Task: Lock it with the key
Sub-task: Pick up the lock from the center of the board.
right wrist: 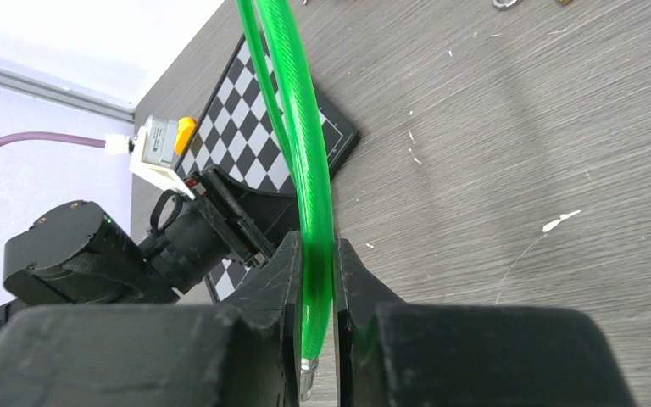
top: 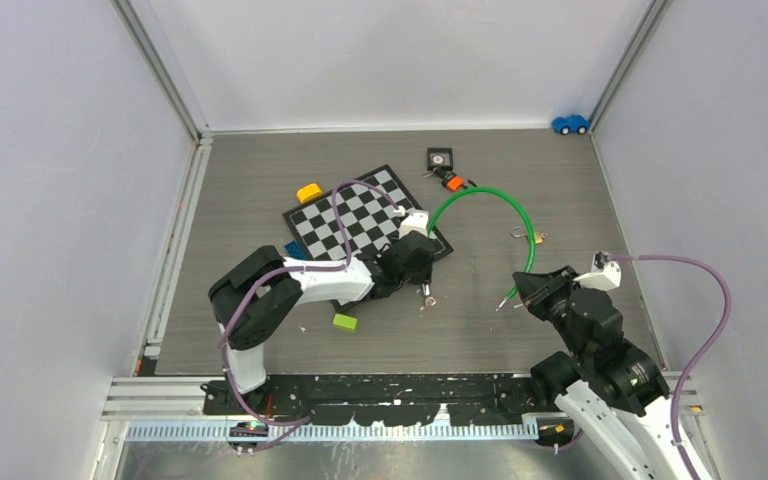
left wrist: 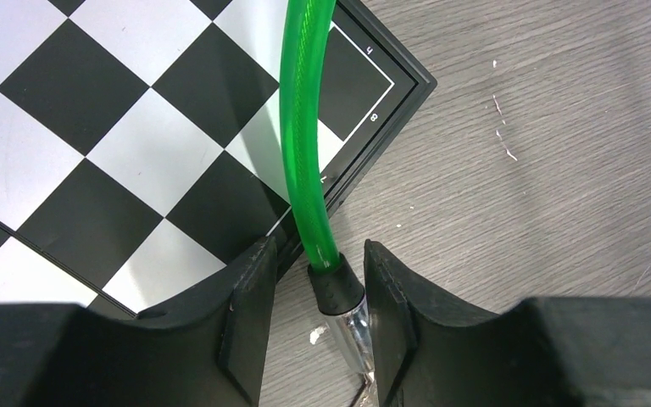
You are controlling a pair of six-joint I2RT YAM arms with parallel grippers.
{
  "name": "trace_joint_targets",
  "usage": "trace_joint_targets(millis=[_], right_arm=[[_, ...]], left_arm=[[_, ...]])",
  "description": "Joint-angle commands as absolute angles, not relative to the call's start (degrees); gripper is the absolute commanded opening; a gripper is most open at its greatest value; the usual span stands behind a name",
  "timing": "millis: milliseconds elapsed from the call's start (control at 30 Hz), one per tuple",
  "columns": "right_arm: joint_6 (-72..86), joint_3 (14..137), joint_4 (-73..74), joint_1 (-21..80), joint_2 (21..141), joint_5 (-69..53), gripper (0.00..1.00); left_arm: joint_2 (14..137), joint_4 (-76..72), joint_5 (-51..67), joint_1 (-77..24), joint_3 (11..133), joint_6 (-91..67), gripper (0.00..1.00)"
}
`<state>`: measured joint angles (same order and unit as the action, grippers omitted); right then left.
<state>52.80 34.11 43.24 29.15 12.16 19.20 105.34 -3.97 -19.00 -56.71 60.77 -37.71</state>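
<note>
1. Left gripper (left wrist: 318, 250): jaws half spread, straddling the black-collared, metal-tipped end (left wrist: 336, 292) of the translucent green cable (top: 480, 190). Gap on one side, so judged no firm pinch.
2. From there, arching over a corner of the black-and-white chequered board (top: 345, 215), then across to the right.
3. Beyond the arch, a small black square block (top: 440, 158). Beside its right leg, a small metal ring with brass piece (top: 526, 235), key or padlock unclear, nearer the right arm.
4. Right gripper (right wrist: 318, 246): pressed tight on the cable's other end, long axis straight out between the fingers.
5. No container visible.

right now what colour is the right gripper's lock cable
Translucent green lock cable; best in right wrist view.
</note>
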Motion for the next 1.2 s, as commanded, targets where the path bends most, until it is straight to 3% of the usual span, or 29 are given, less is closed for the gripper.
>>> trace_joint_targets(millis=[0, 200, 467, 567, 867, 1167], right_arm=[[54.32, 34.90, 35.97, 29.44, 10.14, 16.64, 0.00], [53.62, 35.39, 36.18, 29.42, 10.61, 12.97, 0.00], [53.21, 36.20, 36.10, 29.44, 9.26, 13.84, 0.01], [53.36, 36.38, 36.19, 29.49, 8.80, 14.02, 0.00], [53.54, 36.30, 37.14, 29.45, 8.63, 13.69, 0.00], [50.90, 35.74, 36.93, 29.44, 9.56, 13.22, 0.00]], left_arm=[[104.19, -4.28, -18.04, -56.63, 59.81, -38.47, 0.44], [103.24, -6.48, -17.17, -55.18, 60.64, -38.67, 0.44], [104.17, -8.85, -15.21, -54.54, 59.11, -40.73, 0.37], [104.20, -9.57, -15.14, -54.50, 58.07, -41.16, 0.32], [103.80, -10.04, -14.98, -54.41, 58.85, -40.92, 0.01], [98.33, -8.45, -15.31, -54.40, 58.75, -39.38, 0.00]])
